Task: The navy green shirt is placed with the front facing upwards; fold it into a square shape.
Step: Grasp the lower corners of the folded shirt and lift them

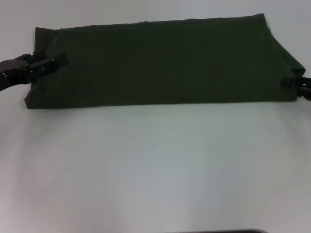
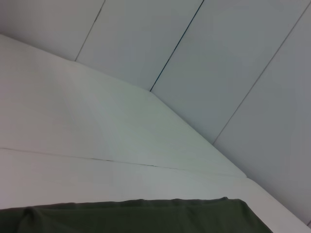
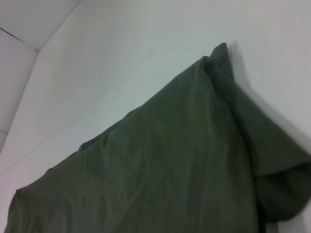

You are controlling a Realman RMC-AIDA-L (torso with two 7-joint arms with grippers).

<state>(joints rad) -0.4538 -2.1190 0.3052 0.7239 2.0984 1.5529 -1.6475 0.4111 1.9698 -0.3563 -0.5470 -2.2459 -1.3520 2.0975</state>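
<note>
You are looking at one garment and two grippers: a single navy green shirt [image 1: 160, 63] lies folded into a long horizontal band across the far half of a white table [image 1: 155, 165], its plain dark face up. No lettering, brand mark or label can be read on the cloth in any of the three views; the surface that shows is bare fabric.

At the band's left end, your left gripper [image 1: 48, 64] reaches in from the table's edge with its black fingers over the shirt's short side, about halfway along it. Whether those fingers are clamped on the cloth or not, you cannot tell. At the opposite end, your right gripper [image 1: 295, 82] touches the shirt's right edge near its front corner; only the tips show at the border of the head view, and its grip cannot be judged either.

The band's near edge runs straight and flat, while the far edge rises slightly toward the right. The right wrist view shows the shirt [image 3: 160, 170] in loose folds, with one corner standing up in a point and a layer doubled under along the side. The left wrist view catches only a strip of the shirt [image 2: 136, 216] with a softly rippled edge, the white table [image 2: 97, 126] beyond it, and pale wall panels [image 2: 218, 58] behind.
</note>
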